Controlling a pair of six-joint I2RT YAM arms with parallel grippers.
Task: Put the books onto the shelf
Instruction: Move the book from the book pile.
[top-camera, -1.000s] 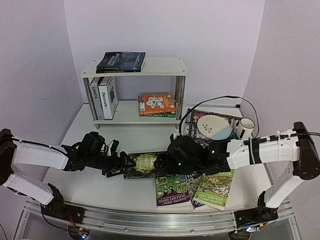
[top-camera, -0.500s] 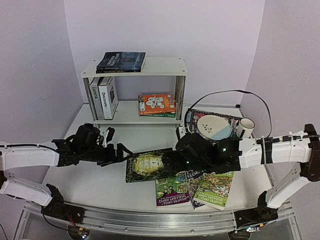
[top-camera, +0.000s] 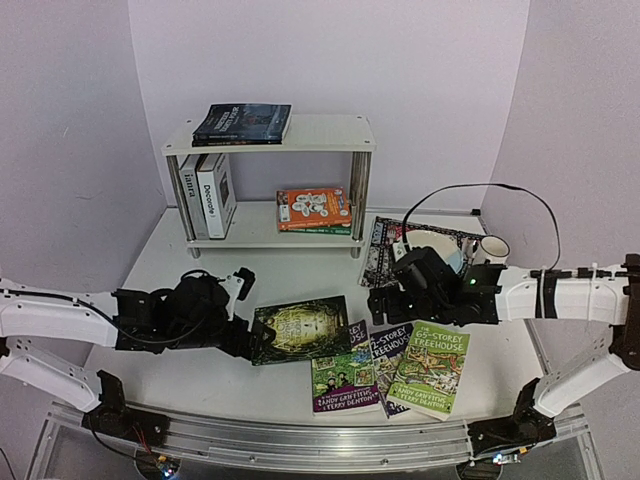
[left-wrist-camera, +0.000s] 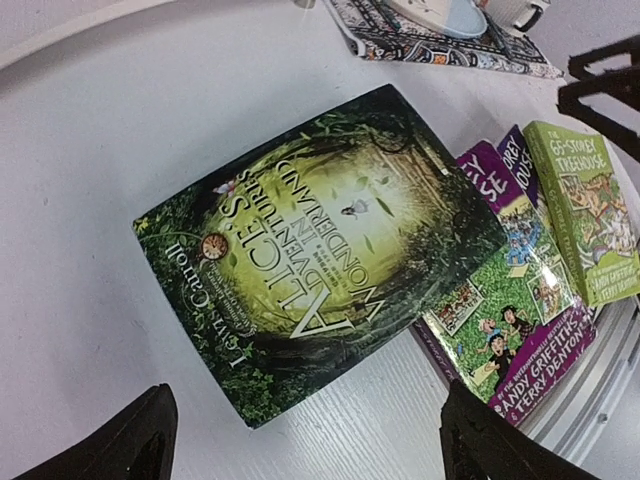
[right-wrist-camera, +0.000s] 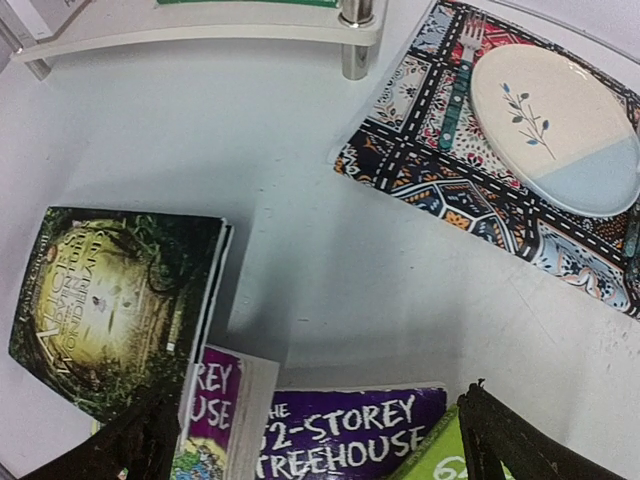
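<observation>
Close the left end effector (left-wrist-camera: 310, 448), spread wide, on a free edge of the Alice in Wonderland book (left-wrist-camera: 320, 240), flat on the worktop (left-wrist-camera: 120, 130); lift off the purple Treehouse paperback (left-wrist-camera: 505, 335) toward the shelf (top-camera: 300, 133); hold the right end effector (right-wrist-camera: 320, 440), also spread, aside.

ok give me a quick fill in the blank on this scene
1. The Alice book lies on the ____.
2. Two white books stand upright on the shelf's ____ board.
3. The plate sits on the patterned ____.
4. The left tool and right tool are both ____, holding nothing.
Missing: table; lower; mat; open.
</observation>
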